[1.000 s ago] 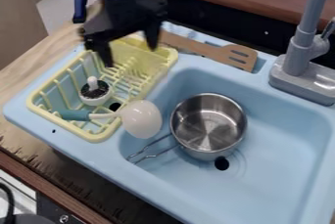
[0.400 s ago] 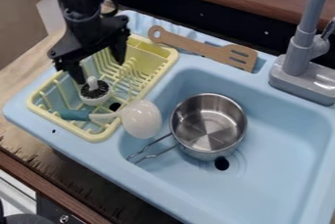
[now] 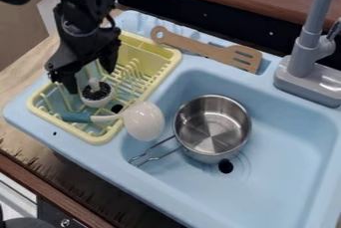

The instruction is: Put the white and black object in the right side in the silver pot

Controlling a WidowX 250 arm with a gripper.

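The white and black object (image 3: 97, 93) is small and round, with a white body, a dark, bristly-looking top and a pale knob rising from its middle. It sits upright in the yellow dish rack (image 3: 98, 139), at the left of the view. The tool (image 3: 90, 80) hangs right over it, open, its two fingers well apart and pointing down, one on either side of the knob and slightly behind it; whether either touches the object, I cannot tell. Just beside the object, a white-headed utensil (image 3: 144, 121) with a teal handle leans out over the rack's edge. Beyond that, the silver pot (image 3: 213, 125) stands in the blue sink (image 3: 286, 142).
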